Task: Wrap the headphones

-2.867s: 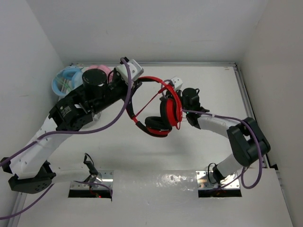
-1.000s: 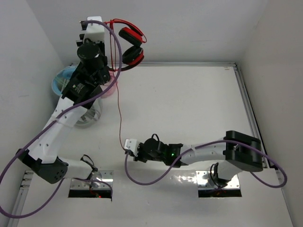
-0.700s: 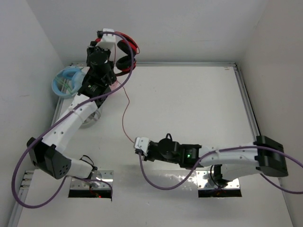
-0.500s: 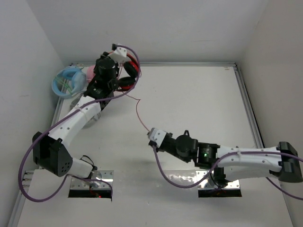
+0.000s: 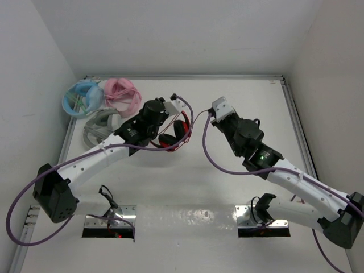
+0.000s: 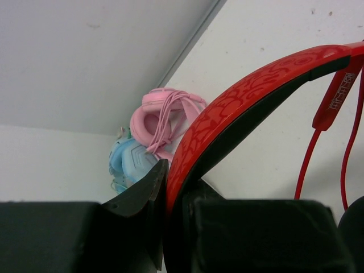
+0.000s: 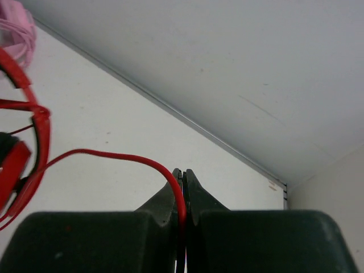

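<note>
"Headphones (image 5: pixel 172 136), red pair: position and hold?"

"Left of the table's (image 5: pixel 244 153) middle, under the left arm. They are near the grey pair (image 5: pixel 98 122) and well apart from the pink pair (image 5: pixel 122 94) and blue pair (image 5: pixel 79 98) in the far left corner. Whether the cups rest on the surface or hang just above it, I cannot tell. The left gripper (image 6: pixel 177 190) is pressed together on the headband (image 6: pixel 250 91), which runs out from between its fingers."

"Reason for that grip?"

"In my judgement it anchors the frame, so the band can serve as a fixed core for winding."

"The right side?"

"The right gripper (image 7: pixel 183 177) is pinched tight on the thin red cable (image 7: pixel 114 154), just to the right of the headphones. The cable runs from the fingertips in a slack arc back to the cups. Holding it close in keeps the free length short and manageable, I judge."

"Progress?"

"Two red strands hang beside the band in the left wrist view. Whether either is a completed turn, I cannot tell. Wrapping looks unfinished."

"Risk?"

"The cable slipping out of that narrow pinch, or a loop sliding off the band's curve if tension drops."
</note>
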`<state>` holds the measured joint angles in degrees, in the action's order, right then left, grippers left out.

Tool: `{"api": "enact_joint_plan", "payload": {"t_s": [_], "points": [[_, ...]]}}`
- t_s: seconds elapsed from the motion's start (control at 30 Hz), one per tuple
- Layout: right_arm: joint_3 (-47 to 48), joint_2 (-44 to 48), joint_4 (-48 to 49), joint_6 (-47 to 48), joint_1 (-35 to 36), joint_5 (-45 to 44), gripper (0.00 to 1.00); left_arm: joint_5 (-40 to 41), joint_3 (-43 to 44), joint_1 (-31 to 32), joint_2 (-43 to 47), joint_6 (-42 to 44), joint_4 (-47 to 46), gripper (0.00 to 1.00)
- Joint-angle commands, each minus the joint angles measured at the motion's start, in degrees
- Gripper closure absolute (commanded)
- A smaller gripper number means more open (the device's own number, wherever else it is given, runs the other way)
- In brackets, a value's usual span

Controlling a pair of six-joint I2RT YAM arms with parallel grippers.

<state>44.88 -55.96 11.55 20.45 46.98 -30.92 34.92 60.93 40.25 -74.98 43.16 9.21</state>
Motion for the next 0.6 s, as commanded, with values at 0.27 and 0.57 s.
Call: {"api": "enact_joint_plan", "payload": {"t_s": [0.27,0.57], "points": [[8.5,-0.2,-0.9,-2.1,-7.2,9.1,1.00,2.0,1.1,1.3,2.9,-7.2,-0.8,1.00],[-5.2,2.6,0.3,-8.4,-7.2,11.3,1.00,-17.1,19.4,-14.8,3.0,-29.5,8.4,1.00]]}}
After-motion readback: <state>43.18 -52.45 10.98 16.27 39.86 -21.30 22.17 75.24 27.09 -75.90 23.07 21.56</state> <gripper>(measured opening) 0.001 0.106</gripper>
